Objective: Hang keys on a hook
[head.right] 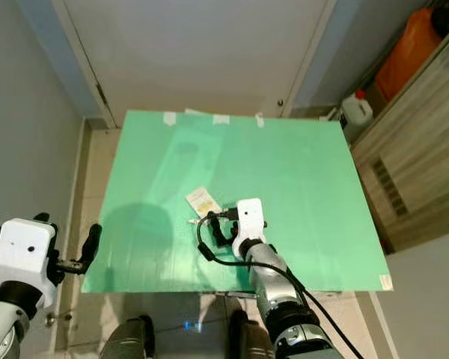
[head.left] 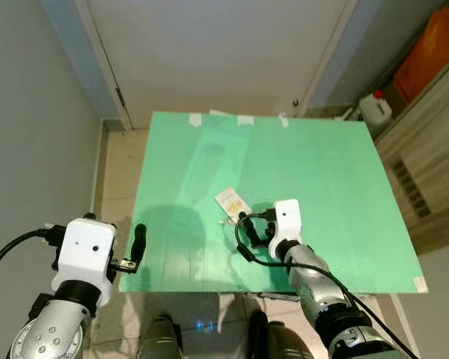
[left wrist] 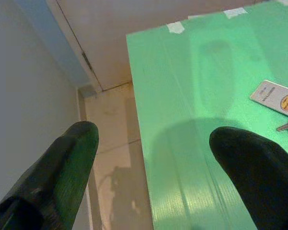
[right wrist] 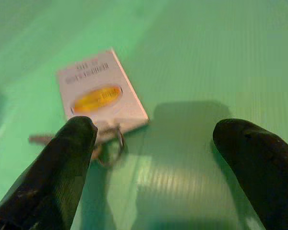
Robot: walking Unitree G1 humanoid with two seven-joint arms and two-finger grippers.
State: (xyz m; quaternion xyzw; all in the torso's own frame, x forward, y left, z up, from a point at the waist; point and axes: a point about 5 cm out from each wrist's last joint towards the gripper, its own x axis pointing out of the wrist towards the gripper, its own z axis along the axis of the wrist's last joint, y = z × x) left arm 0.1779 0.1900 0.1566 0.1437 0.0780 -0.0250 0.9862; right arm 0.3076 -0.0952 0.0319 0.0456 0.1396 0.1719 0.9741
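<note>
Left gripper (head.left: 137, 243) sits lower left in the head view, at the near left corner of the green mat (head.left: 322, 172), fingers spread wide, nothing between them. Keys (right wrist: 103, 143) with their white rectangular tag (head.left: 233, 202) lie flat on the mat, centre frame, toward its near edge. Right gripper (head.left: 256, 233) is just right of centre, low over the mat, touching or nearly touching the keys, fingers (right wrist: 62, 172) wide apart, gripping nothing.
</note>
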